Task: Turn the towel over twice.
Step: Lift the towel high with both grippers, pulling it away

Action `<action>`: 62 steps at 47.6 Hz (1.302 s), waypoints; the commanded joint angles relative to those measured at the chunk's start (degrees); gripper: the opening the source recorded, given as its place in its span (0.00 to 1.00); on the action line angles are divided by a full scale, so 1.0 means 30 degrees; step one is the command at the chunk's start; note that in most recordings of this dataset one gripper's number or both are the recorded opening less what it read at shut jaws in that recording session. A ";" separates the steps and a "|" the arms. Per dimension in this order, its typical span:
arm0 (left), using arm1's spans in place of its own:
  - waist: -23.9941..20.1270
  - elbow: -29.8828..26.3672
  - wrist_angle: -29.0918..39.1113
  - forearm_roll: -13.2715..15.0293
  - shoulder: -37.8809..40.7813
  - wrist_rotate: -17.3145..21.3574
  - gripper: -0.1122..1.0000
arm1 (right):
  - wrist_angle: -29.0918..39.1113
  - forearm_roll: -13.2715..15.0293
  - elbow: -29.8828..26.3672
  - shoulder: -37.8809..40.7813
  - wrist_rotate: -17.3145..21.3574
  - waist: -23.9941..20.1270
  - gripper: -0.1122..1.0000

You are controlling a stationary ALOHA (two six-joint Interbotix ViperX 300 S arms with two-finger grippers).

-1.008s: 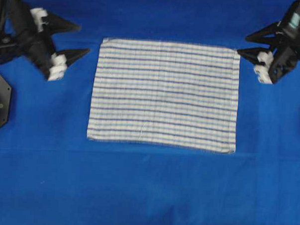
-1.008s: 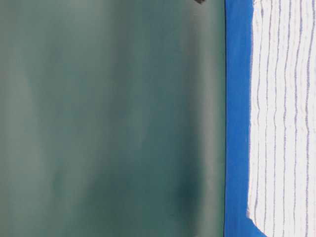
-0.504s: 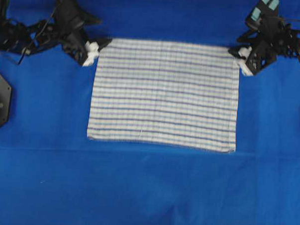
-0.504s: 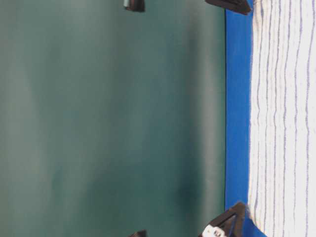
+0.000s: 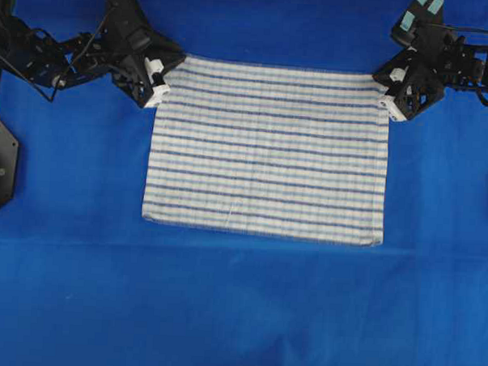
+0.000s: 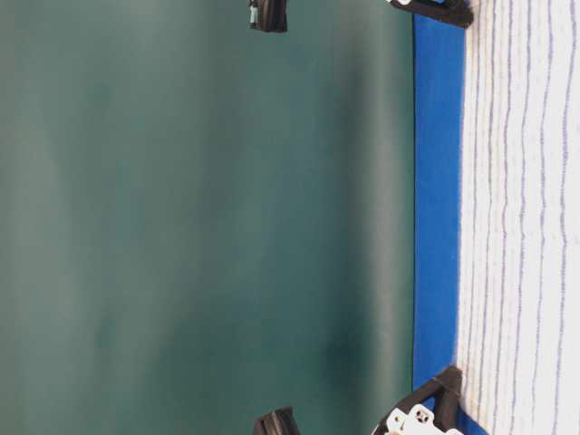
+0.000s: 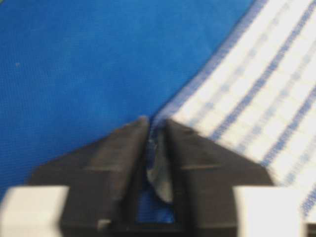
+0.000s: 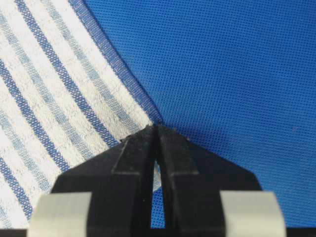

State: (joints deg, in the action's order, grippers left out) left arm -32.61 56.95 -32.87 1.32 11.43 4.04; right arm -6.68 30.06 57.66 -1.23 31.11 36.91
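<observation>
Flat on the blue cloth, the towel lay mid-table, long axis and stripes running left to right. Since a second before, both arms had come in from the far sides: the left gripper now pinched the far-left corner, the right gripper the far-right corner, jaws together on fabric.

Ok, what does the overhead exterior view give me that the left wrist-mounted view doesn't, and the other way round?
Overhead alone: the whole rectangular white woven towel with thin blue stripes lying flat, and the right gripper at its far right corner. Left wrist alone: up close, the black fingertips pinched together on the corner's hemmed edge. Both: the left gripper at the towel's far left corner, and the plain blue cloth underneath.
</observation>
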 commanded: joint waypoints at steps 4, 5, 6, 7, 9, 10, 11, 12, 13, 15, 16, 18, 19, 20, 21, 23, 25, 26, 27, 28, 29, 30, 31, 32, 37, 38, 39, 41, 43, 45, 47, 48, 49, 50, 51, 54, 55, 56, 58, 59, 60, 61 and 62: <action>0.0176 -0.0117 0.0645 0.0059 -0.0088 0.0088 0.12 | -0.0264 0.0029 -0.0176 -0.0146 -0.0029 0.0059 0.12; 0.0205 -0.0088 0.0703 0.0059 -0.0088 0.0088 0.12 | -0.0322 0.0000 -0.0205 -0.0146 -0.0029 0.0059 0.12; 0.0205 -0.0088 0.0732 0.0059 -0.0088 0.0088 0.12 | -0.0381 0.0000 -0.0234 -0.0176 -0.0029 0.0029 0.12; 0.0205 -0.0059 0.0762 0.0059 -0.0117 0.0088 0.12 | -0.0439 0.0000 -0.0234 -0.0176 -0.0029 0.0059 0.12; 0.0205 -0.0029 0.0820 0.0059 -0.0117 0.0088 0.12 | -0.0557 0.0000 -0.0264 -0.0176 -0.0029 0.0059 0.12; 0.0205 0.0000 0.0820 0.0059 -0.0176 0.0088 0.12 | -0.0586 0.0000 -0.0264 -0.0176 -0.0029 0.0059 0.12; 0.0205 0.0029 0.0850 0.0059 -0.0176 0.0088 0.12 | -0.0615 0.0000 -0.0322 -0.0176 -0.0029 0.0059 0.12; 0.0205 0.0059 0.0850 0.0059 -0.0234 0.0088 0.12 | -0.0645 0.0000 -0.0322 -0.0176 -0.0029 0.0059 0.12; 0.0205 0.0059 0.0908 0.0059 -0.0264 0.0088 0.12 | -0.0645 0.0029 -0.0352 -0.0205 -0.0029 0.0059 0.12; 0.0205 0.0088 0.0967 0.0059 -0.0439 0.0088 0.12 | -0.0645 0.0000 -0.0439 -0.0293 -0.0029 0.0059 0.12; 0.0205 0.0117 0.0996 0.0059 -0.0557 0.0088 0.12 | -0.0645 0.0000 -0.0469 -0.0352 0.0000 0.0059 0.12; 0.0205 0.0088 0.1113 0.0059 -0.0791 0.0088 0.12 | -0.0615 0.0000 -0.0557 -0.0586 -0.0029 0.0146 0.12; 0.0205 0.0088 0.1201 0.0059 -0.0967 0.0088 0.12 | -0.0586 0.0000 -0.0615 -0.0703 0.0000 0.0176 0.12; 0.0205 0.0059 0.1289 0.0059 -0.1201 0.0088 0.12 | -0.0586 0.0000 -0.0645 -0.0820 -0.0029 0.0234 0.12; 0.0205 0.0059 0.1494 0.0059 -0.1494 0.0088 0.12 | -0.0586 0.0000 -0.0703 -0.0967 -0.0029 0.0264 0.12; 0.0176 -0.0029 0.1787 0.0059 -0.1963 0.0117 0.12 | -0.0527 0.0000 -0.0762 -0.1201 -0.0029 0.0410 0.12; 0.0117 -0.0059 0.2139 0.0059 -0.2461 0.0117 0.12 | -0.0498 0.0000 -0.0820 -0.1523 -0.0029 0.0586 0.12; 0.0029 -0.0117 0.2314 0.0059 -0.2725 0.0117 0.12 | -0.0439 0.0000 -0.0879 -0.1787 0.0000 0.0732 0.12; 0.0000 -0.0146 0.2520 0.0059 -0.3047 0.0117 0.12 | -0.0381 0.0029 -0.0908 -0.1963 -0.0029 0.0820 0.12; -0.0059 -0.0205 0.2695 0.0059 -0.3340 0.0117 0.12 | -0.0322 0.0000 -0.0937 -0.2139 0.0000 0.0937 0.12; -0.0176 -0.0234 0.2871 0.0059 -0.3633 0.0117 0.12 | -0.0264 0.0000 -0.0996 -0.2344 -0.0029 0.1055 0.12; -0.0264 -0.0293 0.3105 0.0059 -0.3926 0.0117 0.12 | -0.0205 0.0000 -0.1055 -0.2578 -0.0029 0.1172 0.12; -0.0352 -0.0352 0.3281 0.0059 -0.4189 0.0117 0.12 | -0.0117 0.0029 -0.1084 -0.2754 -0.0029 0.1289 0.12; -0.0469 -0.0410 0.3486 0.0059 -0.4512 0.0117 0.12 | 0.0000 0.0000 -0.1143 -0.2959 0.0000 0.1406 0.12; -0.1055 -0.0850 0.4453 0.0059 -0.6064 0.0117 0.12 | 0.0732 0.0029 -0.1523 -0.4248 -0.0088 0.2021 0.12; -0.1172 -0.0967 0.4600 0.0059 -0.6299 0.0117 0.12 | 0.0879 0.0029 -0.1611 -0.4482 -0.0088 0.2109 0.12; -0.1289 -0.1113 0.4775 0.0059 -0.6680 0.0117 0.12 | 0.1025 0.0029 -0.1699 -0.4775 -0.0117 0.2168 0.12; -0.1377 -0.1318 0.4980 0.0059 -0.7148 0.0146 0.12 | 0.1318 0.0146 -0.1875 -0.5303 -0.0117 0.2227 0.12; -0.1523 -0.1494 0.5127 0.0059 -0.7646 0.0146 0.12 | 0.1641 0.0322 -0.2051 -0.5918 -0.0117 0.2256 0.12; -0.1641 -0.1699 0.5273 0.0059 -0.8115 0.0146 0.12 | 0.2021 0.0557 -0.2256 -0.6738 -0.0117 0.2227 0.12; -0.1699 -0.1875 0.5391 0.0059 -0.8643 0.0146 0.12 | 0.2344 0.0645 -0.2402 -0.7354 -0.0117 0.2227 0.12; -0.1758 -0.1992 0.5479 0.0059 -0.8965 0.0146 0.12 | 0.2490 0.0732 -0.2490 -0.7676 -0.0117 0.2256 0.12; -0.1787 -0.2080 0.5537 0.0029 -0.9170 0.0146 0.12 | 0.2637 0.0762 -0.2549 -0.7969 -0.0117 0.2256 0.12; -0.1816 -0.2139 0.5596 0.0059 -0.9404 0.0176 0.12 | 0.2783 0.0791 -0.2607 -0.8262 -0.0117 0.2256 0.12; -0.1816 -0.2227 0.5684 0.0059 -0.9609 0.0205 0.12 | 0.2900 0.0850 -0.2637 -0.8555 -0.0117 0.2256 0.12; -0.1816 -0.2432 0.5947 0.0059 -1.0166 0.0469 0.12 | 0.3252 0.0938 -0.2842 -0.9521 -0.0117 0.2256 0.12; -0.1816 -0.2520 0.6035 0.0059 -1.0312 0.0586 0.12 | 0.3311 0.0967 -0.2871 -0.9756 -0.0117 0.2256 0.12; -0.1816 -0.2578 0.6152 0.0059 -1.0459 0.0703 0.12 | 0.3398 0.0996 -0.2930 -0.9990 -0.0117 0.2256 0.12; -0.1816 -0.2666 0.6445 0.0059 -1.0811 0.0996 0.12 | 0.3457 0.1055 -0.2959 -1.0459 -0.0117 0.2256 0.12; -0.1816 -0.2725 0.6533 0.0059 -1.0957 0.1113 0.12 | 0.3486 0.1084 -0.2988 -1.0693 -0.0117 0.2256 0.12; -0.1816 -0.2813 0.6709 0.0059 -1.1191 0.1230 0.12 | 0.3486 0.1084 -0.2988 -1.0898 -0.0117 0.2256 0.12; -0.1787 -0.2871 0.6797 0.0059 -1.1338 0.1289 0.12 | 0.3486 0.1113 -0.2988 -1.1104 -0.0117 0.2256 0.12; -0.1758 -0.2959 0.6943 0.0059 -1.1514 0.1289 0.12 | 0.3457 0.1113 -0.2988 -1.1279 -0.0117 0.2256 0.12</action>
State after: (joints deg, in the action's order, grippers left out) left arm -37.62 49.75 -12.92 1.32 -20.65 7.65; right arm 3.60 33.05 50.01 -32.61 30.85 43.15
